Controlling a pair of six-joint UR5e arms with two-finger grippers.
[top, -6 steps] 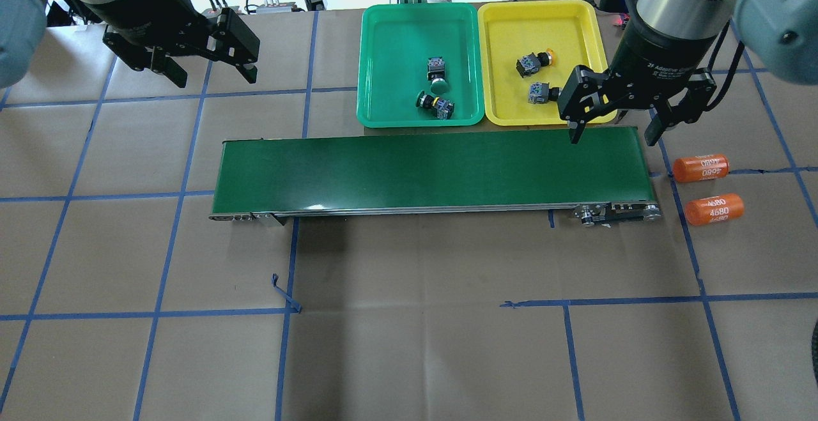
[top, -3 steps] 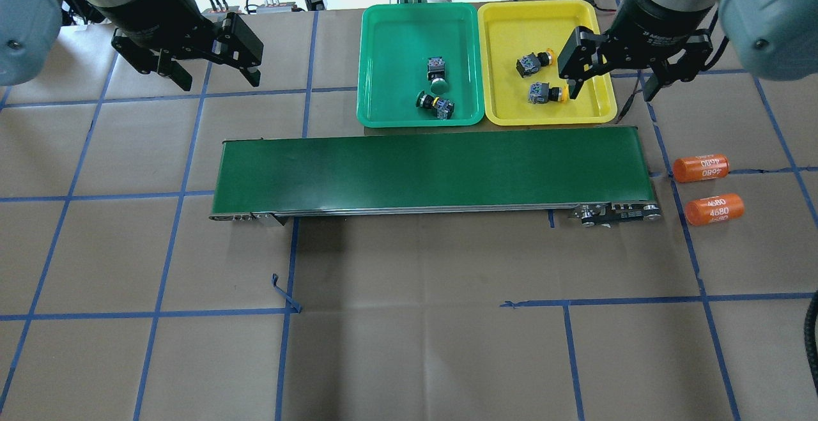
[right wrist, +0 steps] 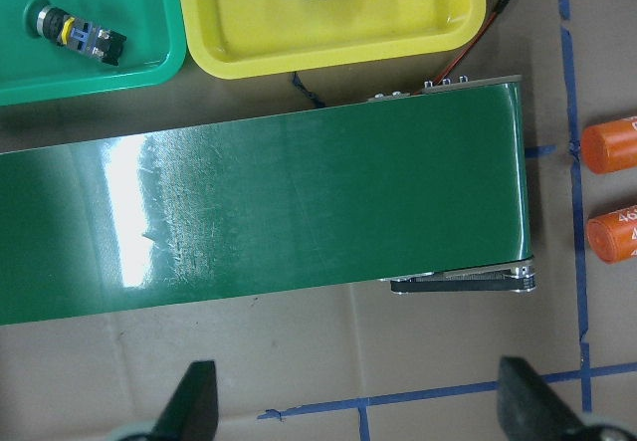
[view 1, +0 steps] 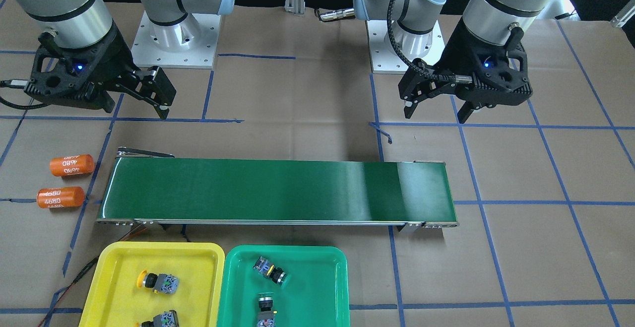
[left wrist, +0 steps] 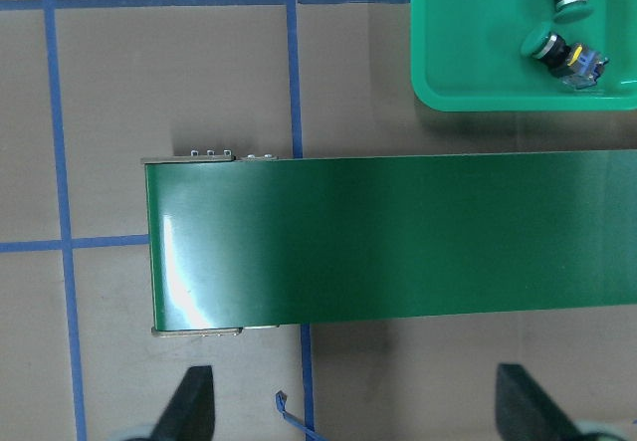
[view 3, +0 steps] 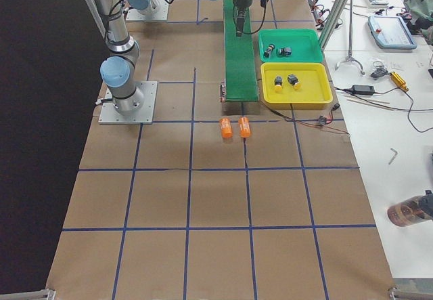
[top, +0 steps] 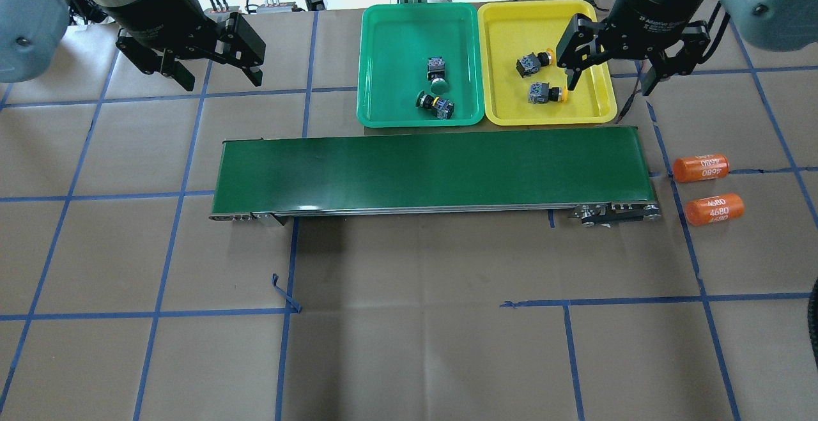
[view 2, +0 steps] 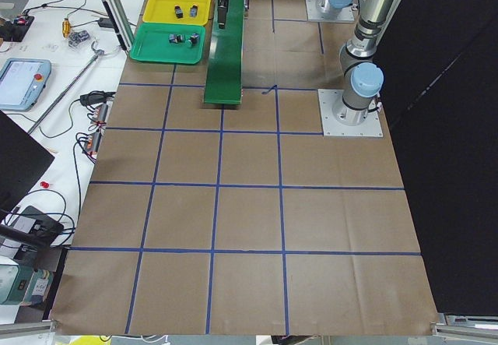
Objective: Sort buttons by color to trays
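Right gripper (top: 608, 87) has pulled back off the conveyor belt's (top: 428, 168) right end; fingers spread, nothing held. Left gripper (top: 220, 80) likewise spread, empty. Two green-capped buttons (top: 436, 69) lie in green tray (top: 383, 57), two yellow-capped buttons (top: 533, 62) in yellow tray (top: 505, 38), both trays beyond belt. Sort looks finished: retreat high, fingers off tray rims. Overhead view overlaps right gripper with yellow tray; front-facing view places it on robot's side of belt, well apart.
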